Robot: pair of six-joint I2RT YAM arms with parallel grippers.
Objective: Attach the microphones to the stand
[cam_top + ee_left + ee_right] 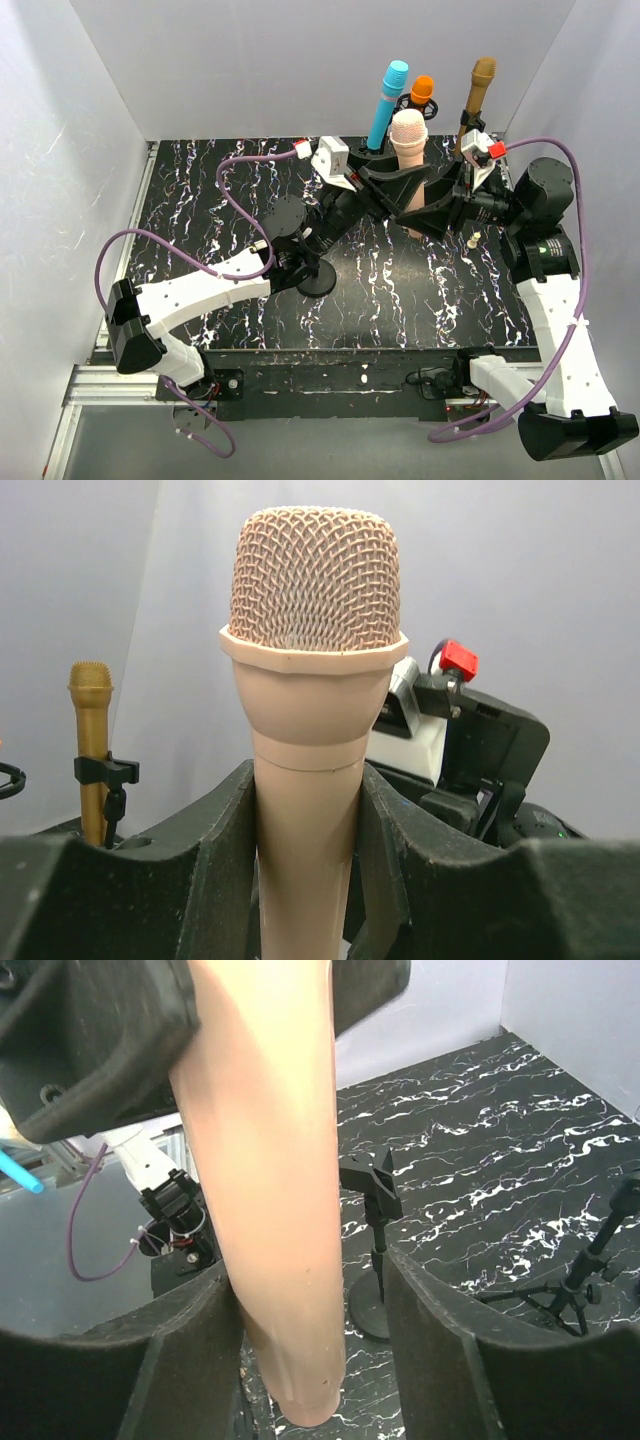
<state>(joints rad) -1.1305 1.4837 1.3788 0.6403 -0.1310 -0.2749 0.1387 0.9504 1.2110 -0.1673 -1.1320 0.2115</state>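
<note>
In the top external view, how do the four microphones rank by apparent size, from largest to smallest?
1. pink-beige microphone, though it is probably nearer the camera.
2-3. light blue microphone and gold microphone look alike.
4. orange microphone, mostly hidden.

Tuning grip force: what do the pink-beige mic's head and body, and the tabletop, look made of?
Mic head: fine woven mesh, probably metal painted pink-beige; the open weave shows.
Mic body: smooth, matte, even colour; plastic or painted metal, can't tell.
Tabletop: black with white veining, marble look; likely a printed sheet, uncertain.
</note>
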